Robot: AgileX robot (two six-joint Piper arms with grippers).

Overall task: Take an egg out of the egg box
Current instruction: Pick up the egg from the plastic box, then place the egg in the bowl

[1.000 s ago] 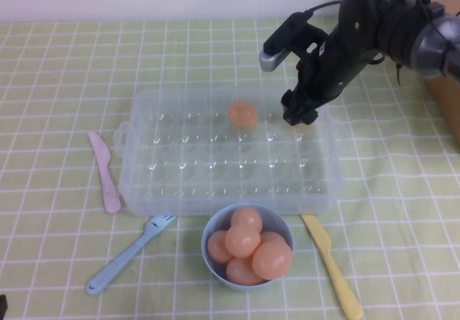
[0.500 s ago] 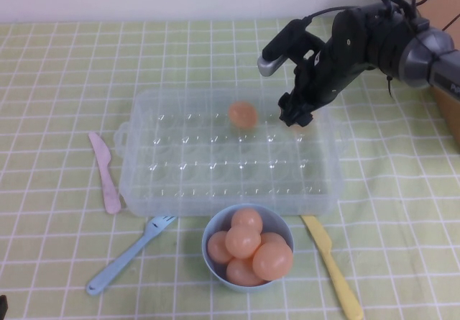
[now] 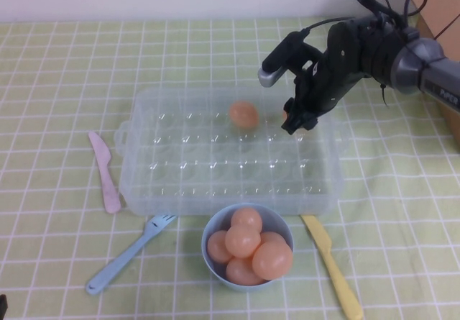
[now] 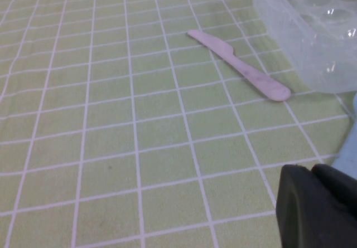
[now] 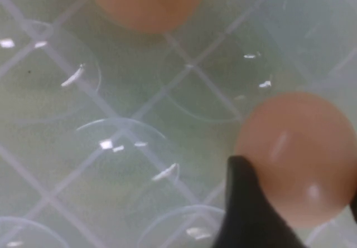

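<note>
The clear plastic egg box [image 3: 180, 183] lies in the middle of the table. One peach-orange egg [image 3: 244, 113] sits in a far-row cell and shows in the right wrist view [image 5: 145, 3]. My right gripper [image 3: 297, 121] hangs over the box's far right part. In the right wrist view it [image 5: 298, 203] is shut on a second egg [image 5: 298, 156], just above the cells; one dark finger [image 5: 245, 214] presses the egg's side. In the high view my gripper hides this egg. My left gripper [image 4: 312, 170] is shut and empty, low over the cloth left of the box.
A light-blue bowl [image 3: 213, 231] holding several eggs stands in front of the box. A pink knife [image 3: 106, 171] lies left of the box and also shows in the left wrist view [image 4: 240, 67]. A blue fork [image 3: 129, 254] and a yellow knife [image 3: 332, 265] lie at the front.
My right arm has come down toward the box and its gripper has closed partway. The gripper stays over the same far right cells. The left arm has not moved.
</note>
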